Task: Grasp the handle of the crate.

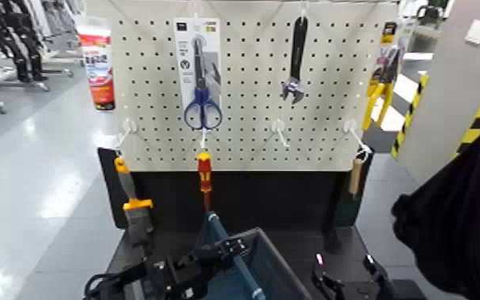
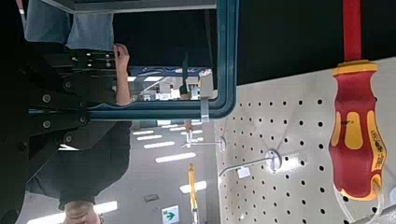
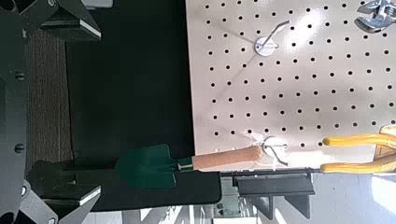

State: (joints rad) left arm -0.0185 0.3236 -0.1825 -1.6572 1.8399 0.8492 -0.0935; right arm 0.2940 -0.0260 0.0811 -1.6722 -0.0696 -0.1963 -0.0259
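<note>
Head view: the left gripper [image 1: 233, 246] is clamped on the blue handle [image 1: 249, 278] above the crate [image 1: 285, 266], below a hanging screwdriver [image 1: 204, 171], by a pegboard [image 1: 247, 96] over grey floor [image 1: 44, 207]. Left wrist view: a person's hand [image 2: 121, 60] shows. Right wrist view: the right gripper [image 3: 91, 114] gapes near a trowel [image 3: 147, 168].

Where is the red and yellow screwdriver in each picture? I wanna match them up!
Head view: the screwdriver hangs left of the middle, just under the blue-handled scissors.
Left wrist view: it looks big and close, in front of the pegboard.
Right wrist view: it isn't in this one.
Landmark in all three: the pegboard full of little holes.
</note>
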